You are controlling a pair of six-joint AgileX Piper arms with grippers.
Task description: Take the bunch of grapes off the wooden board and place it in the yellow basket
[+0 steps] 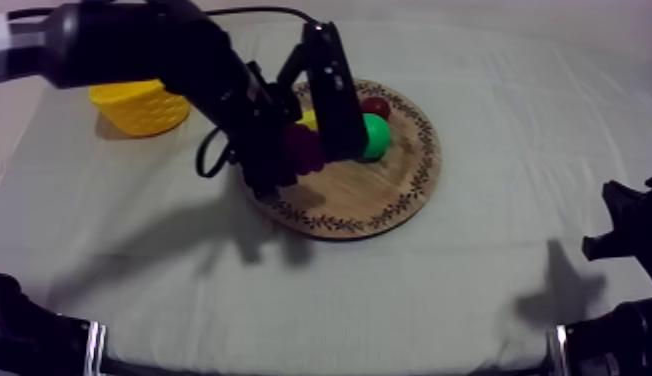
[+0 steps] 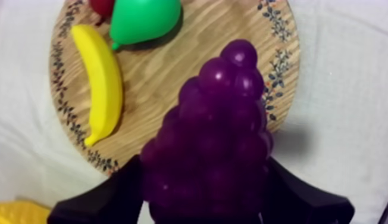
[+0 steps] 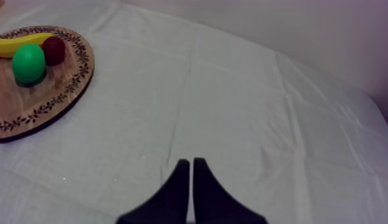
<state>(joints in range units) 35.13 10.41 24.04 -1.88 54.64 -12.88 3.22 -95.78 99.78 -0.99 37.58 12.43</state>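
Observation:
My left gripper (image 1: 293,158) is shut on the purple bunch of grapes (image 1: 306,148), holding it over the left part of the round wooden board (image 1: 390,205). In the left wrist view the grapes (image 2: 215,137) sit between my black fingers (image 2: 107,199), above the board's patterned rim (image 2: 278,65). A banana (image 2: 102,89), a green pear (image 2: 143,21) and a small red fruit (image 2: 101,5) lie on the board. The yellow basket (image 1: 140,106) stands at the back left, apart from the board. My right gripper (image 3: 191,179) is shut on nothing, low over the cloth at the right.
My left arm (image 1: 180,55) reaches across from the upper left, passing over the basket's far side. My right arm (image 1: 620,235) rests at the right edge. Bare cloth lies between the board and the basket and across the front of the table.

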